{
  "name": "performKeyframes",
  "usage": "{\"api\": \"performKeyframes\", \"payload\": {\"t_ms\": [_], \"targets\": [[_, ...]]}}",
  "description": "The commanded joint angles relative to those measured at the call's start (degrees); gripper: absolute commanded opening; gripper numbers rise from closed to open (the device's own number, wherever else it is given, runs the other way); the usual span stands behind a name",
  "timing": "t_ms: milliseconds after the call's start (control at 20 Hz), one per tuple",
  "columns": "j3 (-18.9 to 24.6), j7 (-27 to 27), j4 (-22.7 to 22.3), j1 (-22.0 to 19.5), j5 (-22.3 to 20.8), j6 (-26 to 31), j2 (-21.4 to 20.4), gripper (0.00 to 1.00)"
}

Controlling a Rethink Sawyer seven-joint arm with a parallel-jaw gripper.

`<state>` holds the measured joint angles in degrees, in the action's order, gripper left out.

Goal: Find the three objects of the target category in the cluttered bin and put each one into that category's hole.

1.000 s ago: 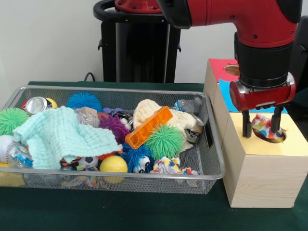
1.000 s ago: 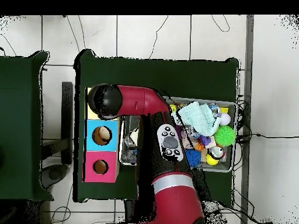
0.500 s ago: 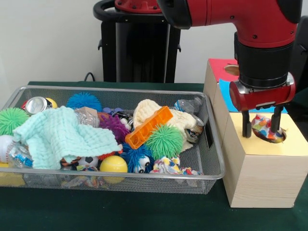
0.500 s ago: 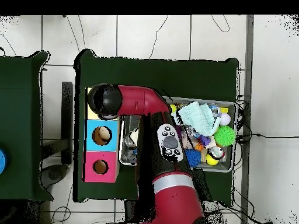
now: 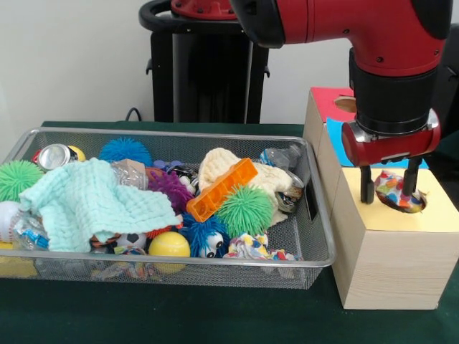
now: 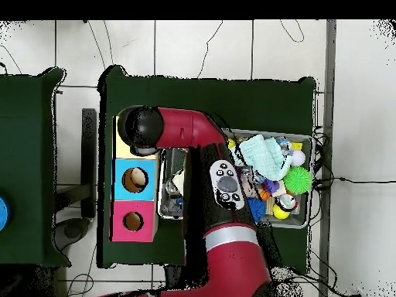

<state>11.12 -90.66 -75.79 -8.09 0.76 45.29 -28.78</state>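
My gripper (image 5: 389, 196) hangs straight down over the round hole (image 5: 419, 206) in the yellow face of the near wooden box (image 5: 401, 265). Its two black fingers (image 5: 367, 192) stand apart, one on each side of a colourful printed rag (image 5: 394, 188) that sits in the mouth of the hole. A second colourful rag (image 5: 252, 248) lies at the front right of the wire mesh bin (image 5: 179, 263). I cannot make out a third. In the overhead view the arm (image 6: 147, 128) covers the yellow hole, and the bin (image 6: 303, 225) lies to its right.
The bin holds a mint-green waffle cloth (image 5: 93, 203), a cream knitted cloth (image 5: 267, 179), an orange block (image 5: 221, 188), spiky balls (image 5: 245, 211), a yellow ball (image 5: 169, 246) and cans (image 5: 54, 155). The blue-faced (image 6: 134, 179) and red-faced holes (image 6: 133, 221) follow in the row of boxes.
The gripper is still above the yellow hole, and the arm has shifted a little in the overhead view. The rag stays in the hole's mouth.
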Motion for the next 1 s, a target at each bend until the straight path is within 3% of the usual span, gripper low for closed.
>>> {"api": "performKeyframes", "payload": {"t_ms": [50,550,650,750,1000], "targets": [[4.6,2.9,1.9,-1.6,-1.7,10.5,5.2,1.00],[-5.0,-5.0,12.0,4.6,-8.4,17.5,8.7,1.00],[-7.7,-8.2,12.1,5.9,-9.8,16.1,8.7,1.00],[-9.5,-11.2,10.1,6.8,-10.3,11.1,7.5,1.00],[-12.1,-13.9,7.0,8.8,-10.3,5.8,4.2,1.00]]}}
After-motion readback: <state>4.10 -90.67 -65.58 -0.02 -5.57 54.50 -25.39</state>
